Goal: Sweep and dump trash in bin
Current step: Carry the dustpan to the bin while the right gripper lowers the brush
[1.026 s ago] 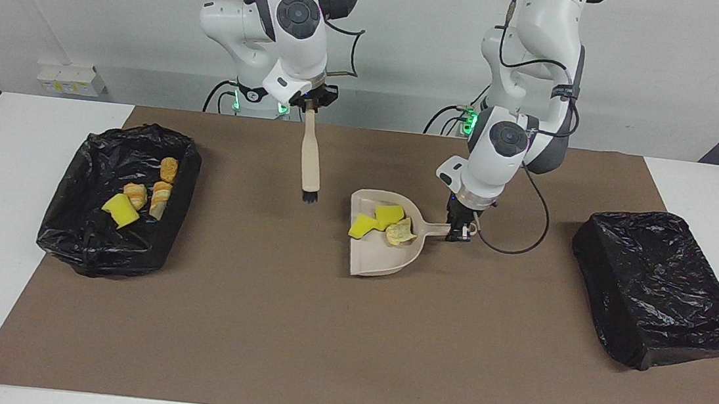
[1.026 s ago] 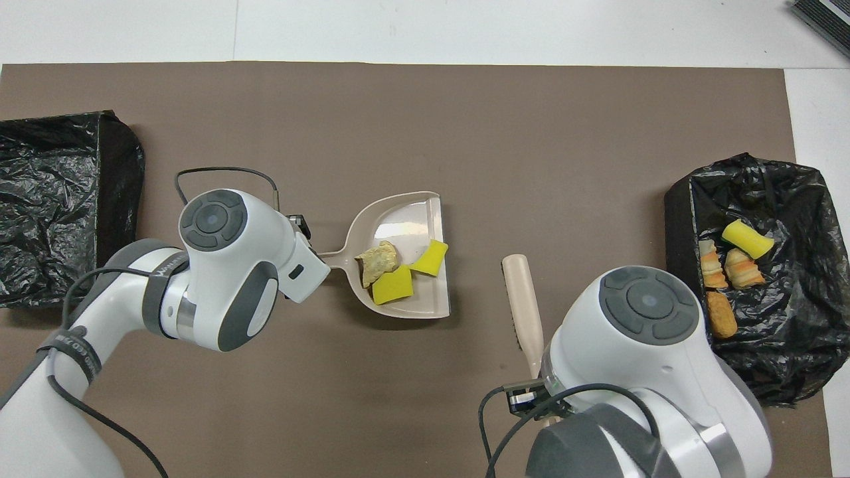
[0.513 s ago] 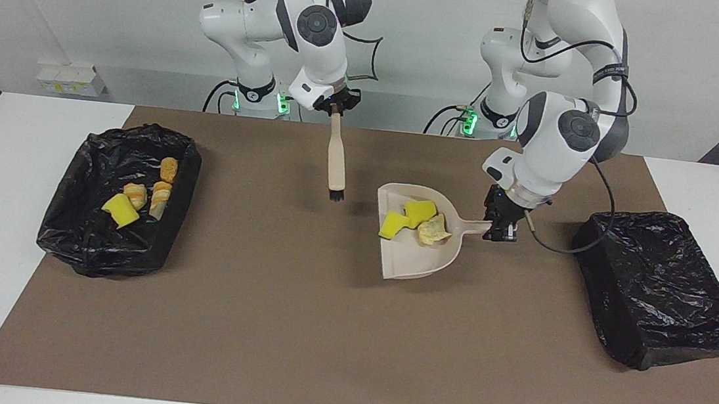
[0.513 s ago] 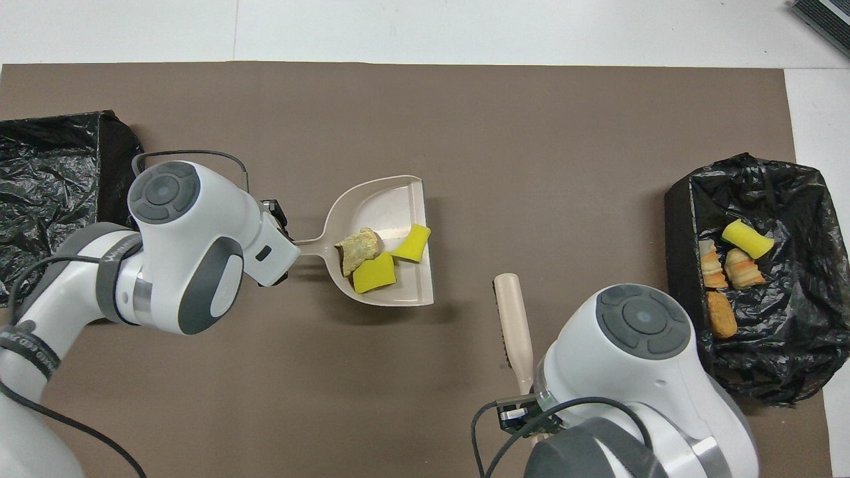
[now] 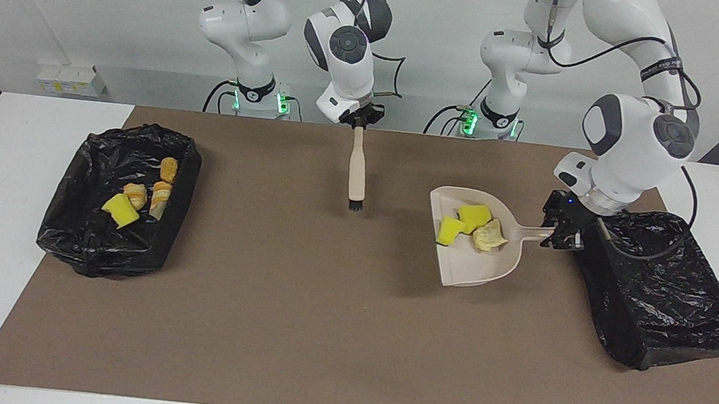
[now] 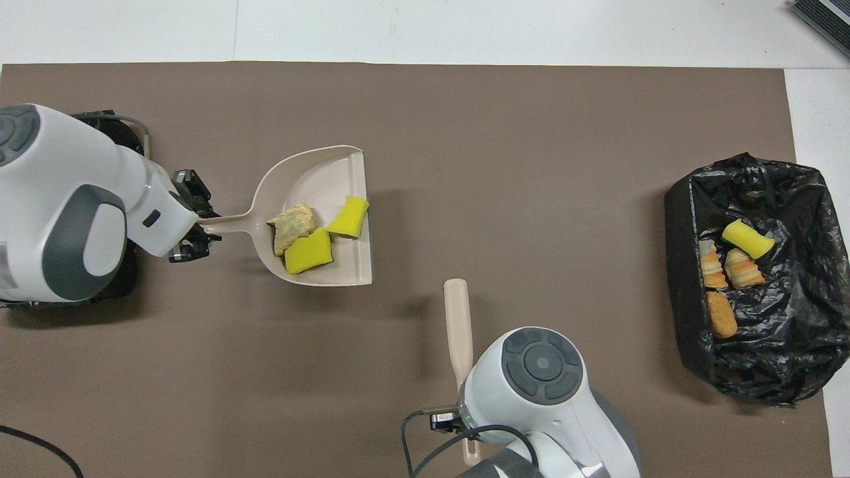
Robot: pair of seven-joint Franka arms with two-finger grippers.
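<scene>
1. The left gripper (image 5: pixel 562 233), clamped on the handle of the beige plastic dustpan (image 5: pixel 473 264), has carried the pan over the brown table mat (image 5: pixel 321 330) toward the left arm's end of the table. A second ago the pan was near the middle of the mat. Now its handle end is right at the rim of the black-bag-lined bin at the left arm's end (image 5: pixel 667 291), with the gripper at that rim.

2. The pan rides raised, with its shadow on the mat below it, and it holds two bright yellow sponge chunks (image 5: pixel 463 222) and one tan crumpled bread-like scrap (image 5: pixel 490 236). All three have kept their places in the pan during the carry.

3. The right gripper (image 5: pixel 359 123), closed on the handle of the beige hand brush with black bristles (image 5: pixel 357 175), has drifted toward the middle of the mat. The brush hangs bristles-down over bare mat and sweeps nothing, so this arm looks to be lowering it to set it down.

4. The other black-lined bin, at the right arm's end (image 5: pixel 91 249), already holds one yellow sponge chunk (image 5: pixel 120 211) and three golden-brown pastry-like bits (image 5: pixel 152 192), unchanged.

5. My reading is that sweeping is done, no scrap shows on the mat, and tipping the pan over the nearby bin remains.

6. Faint lettering shows on a band of the left arm, too small to read; I see no other labels.
</scene>
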